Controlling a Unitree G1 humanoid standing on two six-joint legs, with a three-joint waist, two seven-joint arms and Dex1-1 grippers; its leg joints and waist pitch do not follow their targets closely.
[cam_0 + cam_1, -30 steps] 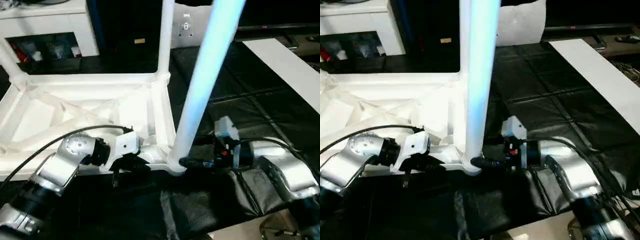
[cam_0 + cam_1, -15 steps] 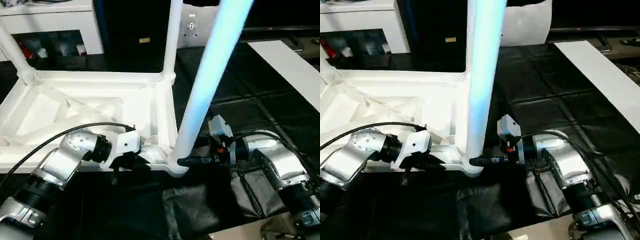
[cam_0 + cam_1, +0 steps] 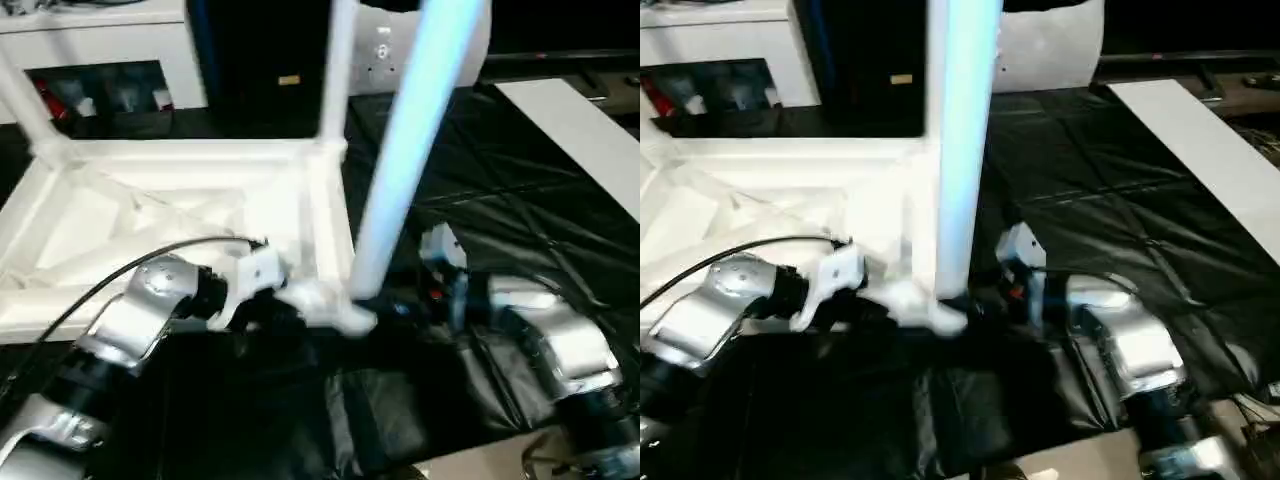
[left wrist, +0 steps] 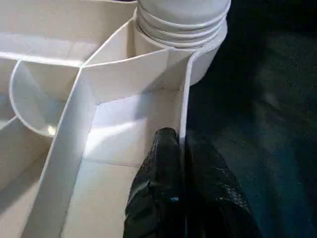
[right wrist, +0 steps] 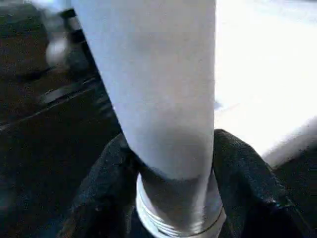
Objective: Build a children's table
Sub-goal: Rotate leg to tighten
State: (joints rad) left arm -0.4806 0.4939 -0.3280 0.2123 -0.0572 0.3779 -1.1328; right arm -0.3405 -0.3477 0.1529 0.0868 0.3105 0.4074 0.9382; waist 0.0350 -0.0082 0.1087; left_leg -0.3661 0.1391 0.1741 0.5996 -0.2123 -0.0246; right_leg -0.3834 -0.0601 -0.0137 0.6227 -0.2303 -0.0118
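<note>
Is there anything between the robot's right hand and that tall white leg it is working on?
Nothing visible. The right hand already has its black fingers on either side of the leg, just above its threaded end.

Near table leg top beyond the upper frame edge

You are looking at a work table covered in black quilted matting, which is carrying the upturned white table top at left and a long white board lying flat at far right.
</note>
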